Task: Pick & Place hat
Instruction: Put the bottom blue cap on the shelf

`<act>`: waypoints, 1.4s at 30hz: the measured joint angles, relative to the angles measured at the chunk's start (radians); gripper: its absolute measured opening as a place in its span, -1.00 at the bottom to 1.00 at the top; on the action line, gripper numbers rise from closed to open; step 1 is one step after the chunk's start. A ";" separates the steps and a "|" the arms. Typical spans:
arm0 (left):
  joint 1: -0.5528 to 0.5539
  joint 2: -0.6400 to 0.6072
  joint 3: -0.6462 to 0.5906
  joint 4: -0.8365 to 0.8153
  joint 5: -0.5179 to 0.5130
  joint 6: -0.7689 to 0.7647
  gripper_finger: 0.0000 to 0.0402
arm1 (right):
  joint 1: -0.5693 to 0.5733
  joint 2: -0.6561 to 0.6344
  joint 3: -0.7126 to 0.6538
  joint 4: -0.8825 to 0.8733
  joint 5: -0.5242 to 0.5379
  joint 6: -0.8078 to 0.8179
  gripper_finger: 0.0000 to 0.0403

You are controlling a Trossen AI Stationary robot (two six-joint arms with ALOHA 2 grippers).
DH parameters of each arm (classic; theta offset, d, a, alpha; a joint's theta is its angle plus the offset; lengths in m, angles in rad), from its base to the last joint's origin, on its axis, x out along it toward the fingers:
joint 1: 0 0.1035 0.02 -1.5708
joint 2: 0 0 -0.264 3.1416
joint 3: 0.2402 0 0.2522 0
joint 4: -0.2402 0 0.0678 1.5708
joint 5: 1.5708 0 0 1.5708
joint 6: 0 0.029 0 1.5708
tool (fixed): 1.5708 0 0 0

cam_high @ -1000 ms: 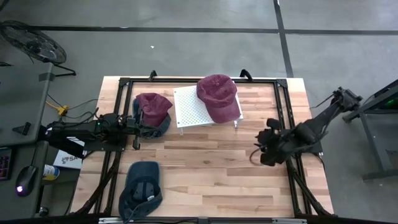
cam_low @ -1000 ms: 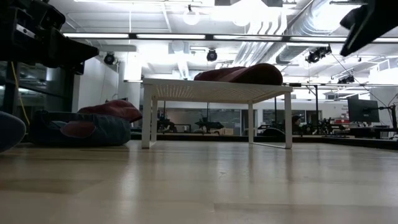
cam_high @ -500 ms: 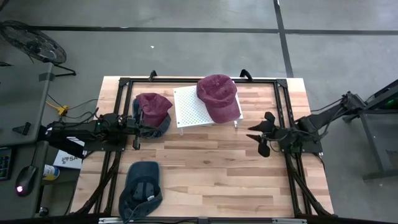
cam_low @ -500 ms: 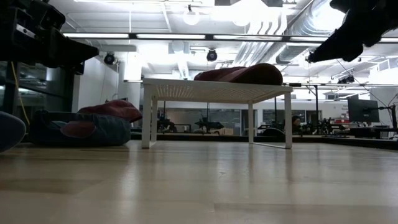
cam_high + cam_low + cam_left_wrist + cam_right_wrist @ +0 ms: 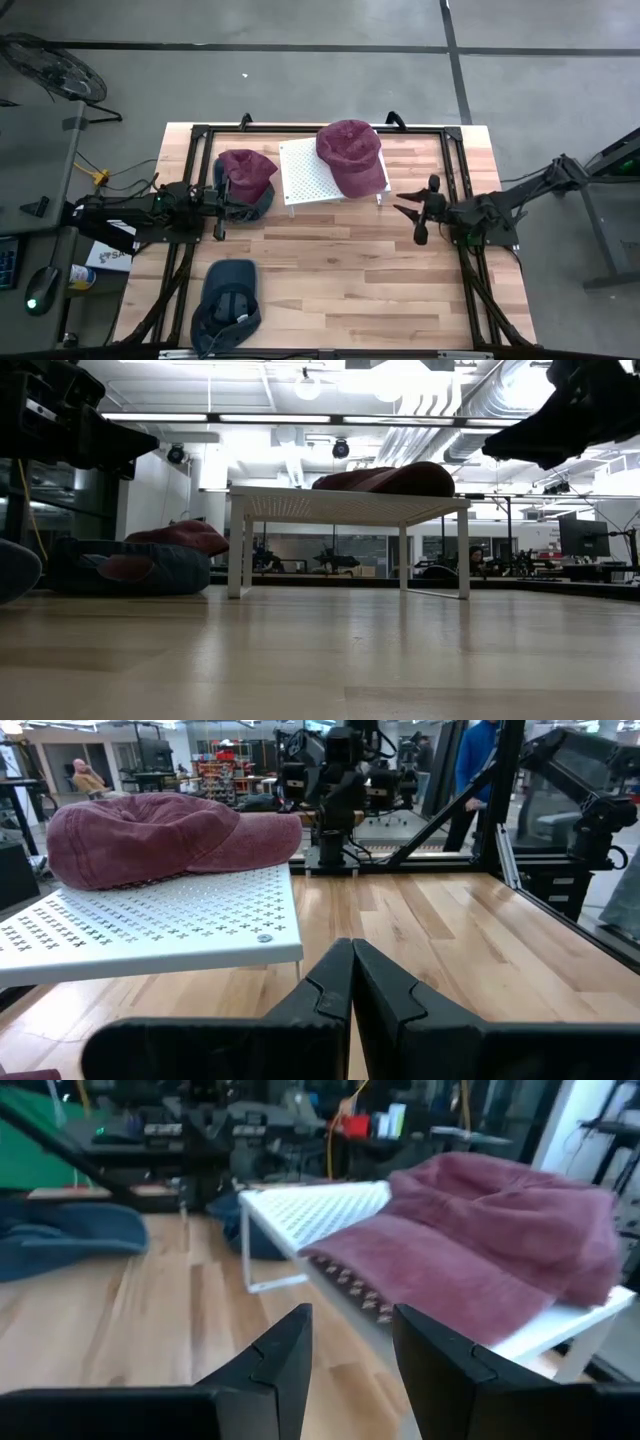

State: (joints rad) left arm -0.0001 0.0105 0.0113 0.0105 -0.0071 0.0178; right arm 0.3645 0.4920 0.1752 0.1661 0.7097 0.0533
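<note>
A maroon hat (image 5: 350, 155) lies on the white perforated stand (image 5: 305, 180) at the table's far middle, its brim lying toward the stand's front right corner. A second maroon hat (image 5: 246, 170) rests on a blue hat (image 5: 262, 203) to the stand's left. A dark blue hat (image 5: 228, 300) lies near the front left. My right gripper (image 5: 413, 212) hovers open to the right of the stand, pointing at it (image 5: 352, 1325). My left gripper (image 5: 352, 955) is shut and stays level above the left hats, touching nothing.
A black frame (image 5: 452, 170) runs around the table's edges, and the right arm reaches in over its right rail. Bare wood (image 5: 340, 260) spreads across the middle and front right. In the low view the stand's legs (image 5: 238, 550) leave a gap beneath its top.
My right gripper has drawn back from the front right and gone toward the far edge. It has tipped up from pointing steeply down to nearly level, facing the stand. Its fingers have stayed apart. The hats have not moved.
</note>
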 joint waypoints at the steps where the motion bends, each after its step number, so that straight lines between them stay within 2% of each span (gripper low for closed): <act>1: 0.000 0.000 0.000 0.000 0.000 0.000 -0.96 | -0.014 -0.021 -0.010 0.006 -0.005 -0.011 -0.33; 8: 0.000 0.000 0.000 0.000 0.000 0.000 -0.96 | -0.062 -0.183 -0.075 -0.034 -0.080 -0.012 -0.33; 16: 0.000 0.000 0.000 0.000 0.000 0.000 -0.96 | -0.064 -0.356 -0.100 -0.165 -0.114 -0.013 -0.34; 23: 0.000 0.000 0.000 0.000 0.000 0.000 -0.96 | -0.072 -0.452 -0.100 -0.255 -0.117 -0.045 -0.34; 28: 0.000 0.000 0.000 0.000 0.000 0.000 -0.96 | -0.127 -0.490 -0.100 -0.294 -0.166 -0.075 -0.34; 42: 0.000 0.000 0.000 0.000 0.000 0.000 -0.96 | -0.256 -0.474 -0.102 -0.307 -0.382 -0.077 -0.34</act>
State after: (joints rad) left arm 0.0002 0.0105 0.0113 0.0105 -0.0071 0.0180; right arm 0.1090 0.0185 0.0731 -0.1413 0.3280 -0.0238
